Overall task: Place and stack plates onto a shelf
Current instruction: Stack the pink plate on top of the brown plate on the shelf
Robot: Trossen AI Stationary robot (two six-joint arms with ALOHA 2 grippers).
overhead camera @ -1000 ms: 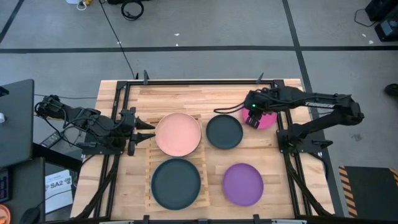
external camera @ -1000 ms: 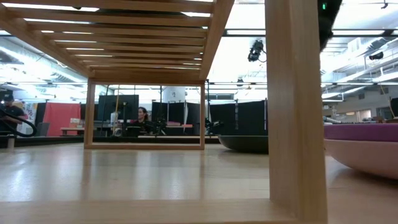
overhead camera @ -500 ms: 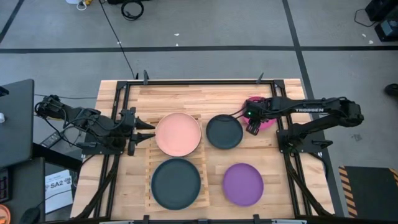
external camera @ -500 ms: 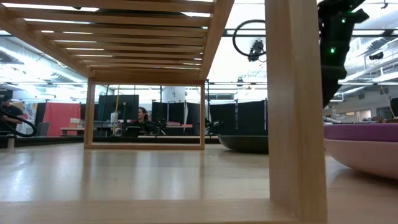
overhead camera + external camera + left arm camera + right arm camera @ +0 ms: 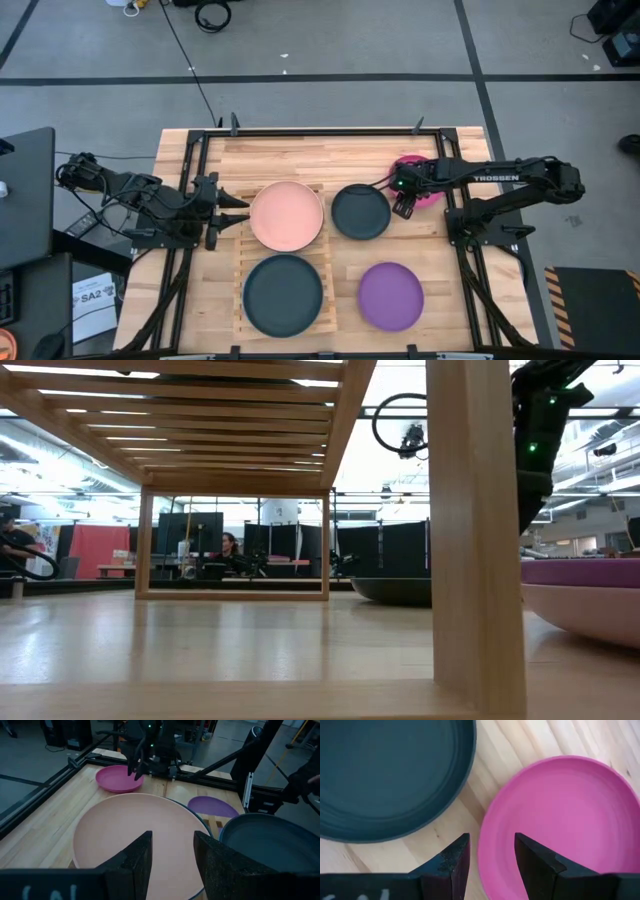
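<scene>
Magenta plate (image 5: 560,825), right hand (image 5: 490,865) parted over its rim, empty

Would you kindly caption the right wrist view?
Open right gripper above the magenta plate's rim, beside a dark plate.

Five plates: one salmon pink plate (image 5: 287,215), two dark plates, one (image 5: 361,211) beside the pink and one (image 5: 283,294) nearer the front edge of the bench (image 5: 300,152), one purple plate (image 5: 391,296), and one magenta plate (image 5: 428,193), partly hidden under an arm. One slatted wooden shelf (image 5: 240,250). Two arms, each with two fingers: left gripper (image 5: 237,209), right gripper (image 5: 400,196). One person (image 5: 229,545) seated in the room beyond.
</scene>
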